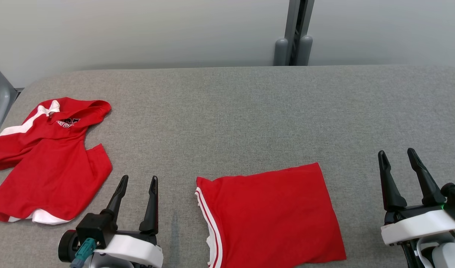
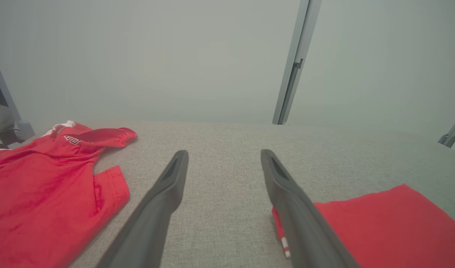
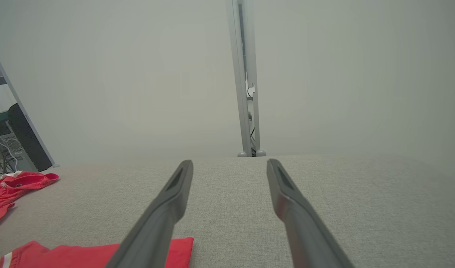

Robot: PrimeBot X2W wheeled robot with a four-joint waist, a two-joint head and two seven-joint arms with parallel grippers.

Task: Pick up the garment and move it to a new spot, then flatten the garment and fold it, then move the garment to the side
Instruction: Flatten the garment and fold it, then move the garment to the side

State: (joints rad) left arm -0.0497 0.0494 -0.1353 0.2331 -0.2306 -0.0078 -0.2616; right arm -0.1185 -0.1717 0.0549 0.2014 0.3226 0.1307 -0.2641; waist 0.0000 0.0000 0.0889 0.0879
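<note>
Two red garments lie on the grey table. A folded red garment with white stripes along its left edge lies flat at the front centre; it is also in the left wrist view and the right wrist view. A crumpled red and white garment with lettering lies at the left. My left gripper stands open between the two garments, touching neither. My right gripper stands open to the right of the folded garment, holding nothing.
A pale wall runs behind the table, with a grey post at its back edge. A grey metal frame stands off the table's left end. Bare table surface stretches across the middle, back and right.
</note>
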